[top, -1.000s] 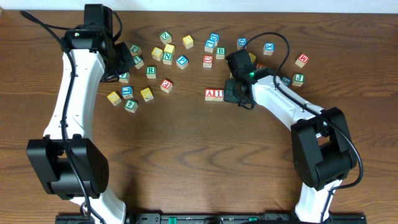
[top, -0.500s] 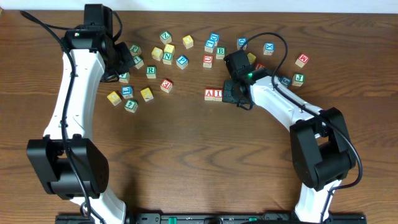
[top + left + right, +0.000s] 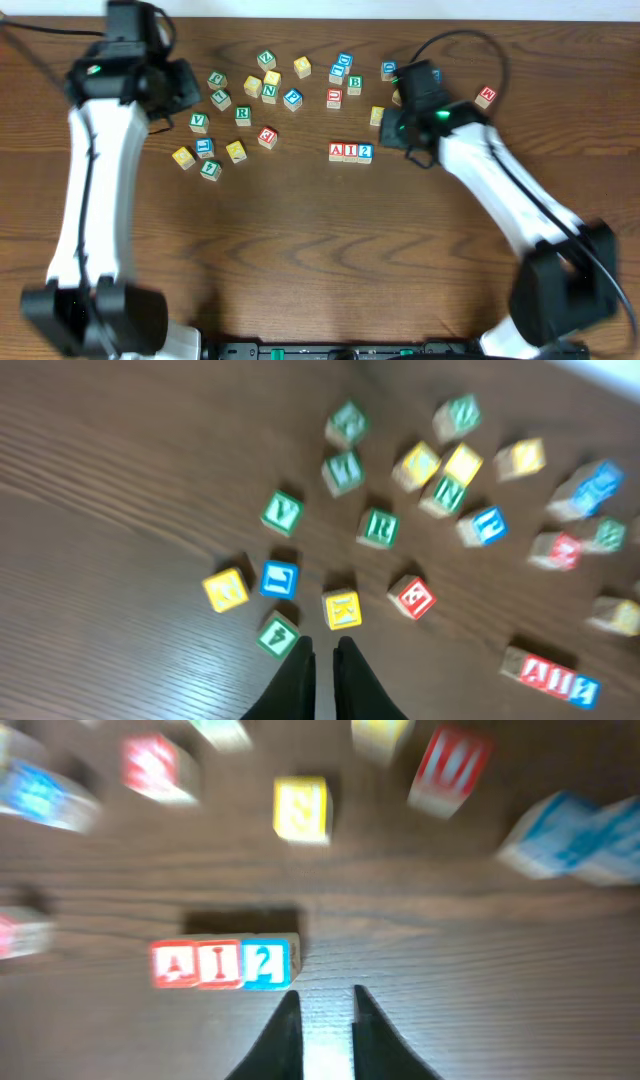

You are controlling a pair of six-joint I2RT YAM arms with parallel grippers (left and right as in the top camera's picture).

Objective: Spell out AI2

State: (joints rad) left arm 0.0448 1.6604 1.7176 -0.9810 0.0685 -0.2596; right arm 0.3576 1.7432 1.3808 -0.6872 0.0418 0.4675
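1. The 2 cube point(image 3: 365, 152), light wood with a blue numeral, sat on the wooden table point(image 3: 300, 260) at the right end of a short straight row.
2. The I cube point(image 3: 351, 152) touched the 2 cube's left face. The A cube point(image 3: 337, 152) touched the I cube on the side away from the 2 cube. Both bore red letters, and from overhead the row read A, I, 2.
3. The right gripper point(image 3: 324, 995) hung to the right of the 2 cube, near it but clear of it. Its fingers stood slightly parted, with only bare table between them.
4. The left gripper point(image 3: 325, 645) was well to the left of the 2 cube, its fingers pressed almost together and pinching nothing.
5. A yellow K cube point(image 3: 342, 609) lay just ahead of the left fingertips, well apart from the 2 cube on its left.
6. A plain yellow cube point(image 3: 301, 808) lay beyond the 2 cube and a little to its right, apart from it.
7. Loose cubes point(image 3: 243, 115) with green, blue and red print lay scattered beyond and to the left of the 2 cube, apart from its row. Blur in both wrist views left much of their lettering unreadable.
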